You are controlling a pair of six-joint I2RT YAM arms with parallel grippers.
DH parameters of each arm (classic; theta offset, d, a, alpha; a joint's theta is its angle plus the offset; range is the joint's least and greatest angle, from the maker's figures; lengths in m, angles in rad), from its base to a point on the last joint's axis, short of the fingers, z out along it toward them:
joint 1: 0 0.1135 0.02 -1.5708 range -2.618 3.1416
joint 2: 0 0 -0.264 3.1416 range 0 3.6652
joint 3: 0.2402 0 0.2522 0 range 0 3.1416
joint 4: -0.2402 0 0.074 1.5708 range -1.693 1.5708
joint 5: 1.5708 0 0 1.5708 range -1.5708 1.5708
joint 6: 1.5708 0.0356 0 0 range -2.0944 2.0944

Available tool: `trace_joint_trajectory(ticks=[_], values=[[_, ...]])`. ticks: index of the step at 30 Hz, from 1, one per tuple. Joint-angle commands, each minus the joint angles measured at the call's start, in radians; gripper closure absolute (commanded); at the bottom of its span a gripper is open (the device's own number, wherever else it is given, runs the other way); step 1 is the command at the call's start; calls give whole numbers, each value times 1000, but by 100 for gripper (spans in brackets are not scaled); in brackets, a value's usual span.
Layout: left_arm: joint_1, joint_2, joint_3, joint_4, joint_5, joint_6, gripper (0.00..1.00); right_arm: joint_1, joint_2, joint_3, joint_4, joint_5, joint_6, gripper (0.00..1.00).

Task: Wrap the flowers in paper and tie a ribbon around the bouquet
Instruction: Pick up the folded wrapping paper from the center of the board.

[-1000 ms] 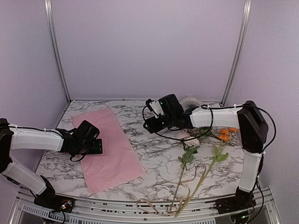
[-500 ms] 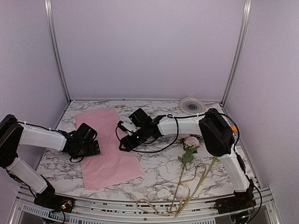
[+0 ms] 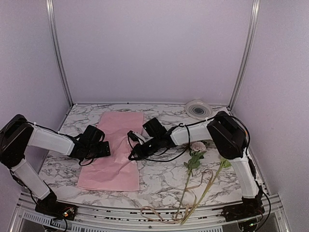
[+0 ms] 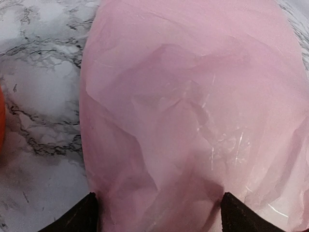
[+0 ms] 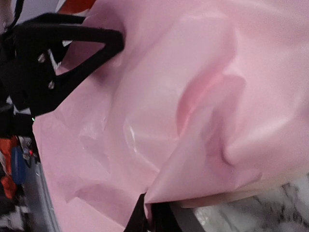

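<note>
Right jaws pinch the paper (image 3: pixel 117 164) edge (left jaws spread wide over it)

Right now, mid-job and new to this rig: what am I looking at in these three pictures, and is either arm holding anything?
These are two white robot arms bolted at the near edge of a marble table. The wide picture comes from a fixed camera above and behind them. The other two come from a camera on each wrist, looking past that arm's own fingers. On the table lie a pink sheet of paper, flowers on long stems to its right, a tan ribbon at the near edge and a white disc at the back. The left pincer stands open over the paper, holding nothing. The right pincer is pinched on the paper's right edge; its wrist view shows a fold caught between the tips.
</note>
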Motion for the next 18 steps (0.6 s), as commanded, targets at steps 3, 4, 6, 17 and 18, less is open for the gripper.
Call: trace_joint_trajectory(ticks=[3,4,6,17,18], values=[[-76,100,44,16,165,99,12,-123,-218,-267,274,-18,197,100],[-85,106,60,33,165,120,12,-136,-251,-305,286,-7,202,100],[-103,100,85,59,151,170,13,-159,-311,-361,283,17,207,100],[-324,-204,138,100,-43,678,11,-187,-598,-452,51,287,151,100],[-363,-231,125,103,-45,742,11,-187,-614,-449,37,302,148,100]])
